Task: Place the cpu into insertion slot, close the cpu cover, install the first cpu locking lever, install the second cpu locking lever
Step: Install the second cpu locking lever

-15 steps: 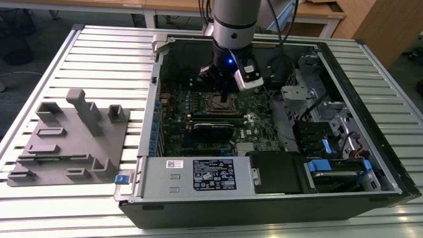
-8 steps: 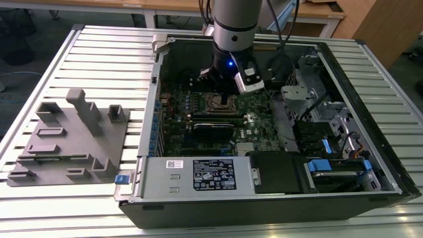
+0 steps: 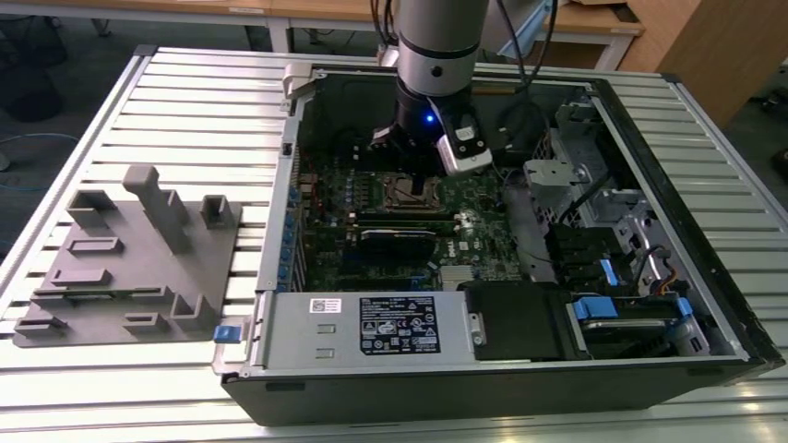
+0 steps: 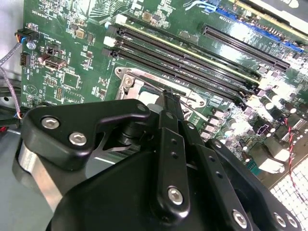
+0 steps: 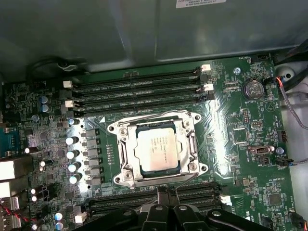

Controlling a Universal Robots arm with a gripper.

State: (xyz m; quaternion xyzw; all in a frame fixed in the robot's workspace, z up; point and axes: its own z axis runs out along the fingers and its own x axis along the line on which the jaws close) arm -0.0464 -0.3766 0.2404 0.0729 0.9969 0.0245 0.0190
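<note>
The exterior view shows an open computer case [image 3: 518, 305] lying on its side on a slatted metal bench [image 3: 161, 92], with the robot arm [image 3: 437, 46] reaching down from the top centre of the frame into the case. The hand [image 3: 419, 180] hangs just above the motherboard [image 3: 382, 231], right over the socket area near the middle of the picture. To the left on the bench sits a grey plastic fixture [image 3: 129, 268] with upright posts, well apart from the case. In the first wrist view the cpu [image 5: 158, 150] lies flat in the insertion slot [image 5: 126, 159], its dull silver top showing at the centre of the frame. The cpu cover [image 5: 190, 144] lies down around it as a silver frame, and a thin wire lever [image 5: 159, 179] runs along the lower edge of the frame. Long black memory slots [image 5: 137, 91] run above the socket and more lie below it. At the bottom centre of that view the black fingers [image 5: 161, 211] stand close together, nothing between them that I can see, so the hand looks clenched and empty. In the second wrist view the dark body of the hand [image 4: 163, 103] covers most of the socket, its tips close to the cover's edge; whether they touch it I cannot tell.
</note>
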